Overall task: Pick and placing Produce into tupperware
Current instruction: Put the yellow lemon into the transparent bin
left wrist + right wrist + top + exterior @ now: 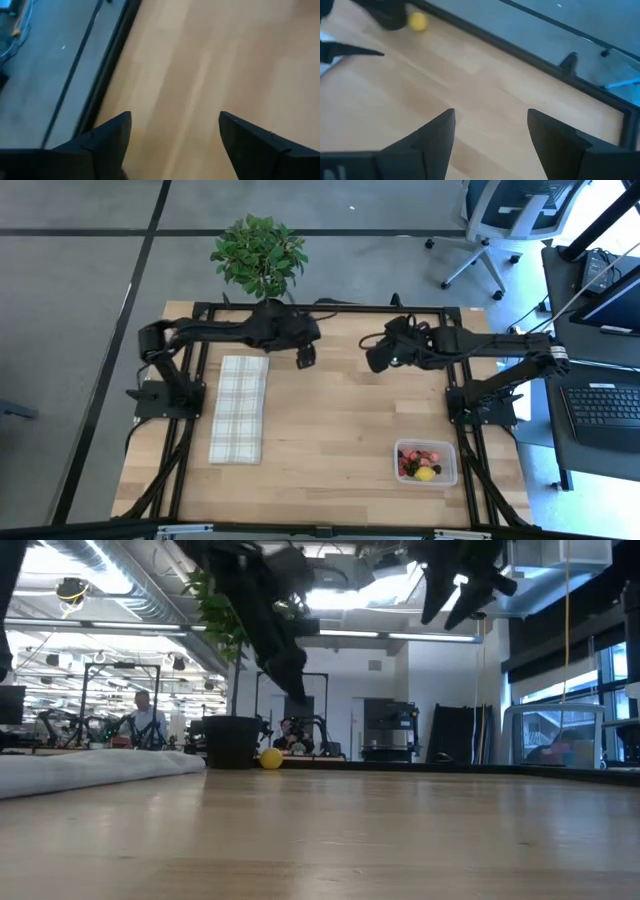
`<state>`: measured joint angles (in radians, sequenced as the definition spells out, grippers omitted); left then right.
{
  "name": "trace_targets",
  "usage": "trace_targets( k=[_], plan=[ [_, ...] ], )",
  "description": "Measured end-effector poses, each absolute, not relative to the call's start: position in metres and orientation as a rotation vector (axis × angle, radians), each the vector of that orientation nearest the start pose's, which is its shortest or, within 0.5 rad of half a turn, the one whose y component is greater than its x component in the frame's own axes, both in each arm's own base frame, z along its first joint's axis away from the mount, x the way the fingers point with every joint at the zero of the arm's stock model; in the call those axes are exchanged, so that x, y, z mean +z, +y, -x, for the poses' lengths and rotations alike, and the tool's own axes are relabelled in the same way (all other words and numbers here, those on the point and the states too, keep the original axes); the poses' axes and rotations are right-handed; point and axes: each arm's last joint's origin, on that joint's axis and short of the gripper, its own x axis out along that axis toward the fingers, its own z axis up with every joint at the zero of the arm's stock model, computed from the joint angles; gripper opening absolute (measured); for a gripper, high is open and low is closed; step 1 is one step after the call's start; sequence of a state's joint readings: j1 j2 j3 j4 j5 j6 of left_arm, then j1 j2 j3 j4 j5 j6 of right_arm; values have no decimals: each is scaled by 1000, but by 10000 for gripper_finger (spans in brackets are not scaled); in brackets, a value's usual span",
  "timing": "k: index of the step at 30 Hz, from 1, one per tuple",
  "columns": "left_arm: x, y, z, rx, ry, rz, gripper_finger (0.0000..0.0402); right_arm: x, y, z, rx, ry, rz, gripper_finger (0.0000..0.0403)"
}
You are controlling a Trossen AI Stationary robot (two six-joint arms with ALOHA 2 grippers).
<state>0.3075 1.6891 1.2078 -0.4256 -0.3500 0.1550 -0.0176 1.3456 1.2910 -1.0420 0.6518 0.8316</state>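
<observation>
Both end effectors, left and right, spread and empty, raised over the far tabletop, well apart from the tupperware already holding produce, one yellow piece stray near the plant pot.

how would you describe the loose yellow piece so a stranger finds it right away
Start at the potted plant on the table's far edge. At the foot of its dark pot lies a small yellow ball on bare wood. It is the only produce outside the clear tub.
</observation>
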Motion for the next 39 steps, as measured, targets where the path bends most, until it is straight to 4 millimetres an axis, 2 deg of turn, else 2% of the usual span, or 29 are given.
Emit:
trace_targets(
  k=[3, 9, 14, 17, 20, 25, 30, 39],
  plan=[
    [226, 129, -347, 538, 1065, -188, 302, 323, -30, -239, -1009, 725, -390, 249],
    [221, 142, -386, 509, 1202, -251, 312, 323, -41, -217, -1024, 708, -404, 249],
    [233, 156, -406, 641, 1271, -312, 308, 324, -42, -203, -1004, 689, -399, 249],
    [239, 165, -412, 589, 1329, -261, 306, 324, -42, -198, -1005, 675, -404, 249],
    [240, 175, -412, 536, 1401, -202, 309, 324, -41, -198, -988, 669, -418, 249],
    [222, 197, -405, 487, 1541, -187, 311, 327, -41, -203, -945, 642, -419, 249],
    [211, 213, -395, 399, 1685, -323, 306, 330, -42, -207, -894, 612, -417, 249],
    [212, 241, -382, 279, 1720, -433, 309, 330, -42, -208, -865, 609, -446, 249]
  ],
)
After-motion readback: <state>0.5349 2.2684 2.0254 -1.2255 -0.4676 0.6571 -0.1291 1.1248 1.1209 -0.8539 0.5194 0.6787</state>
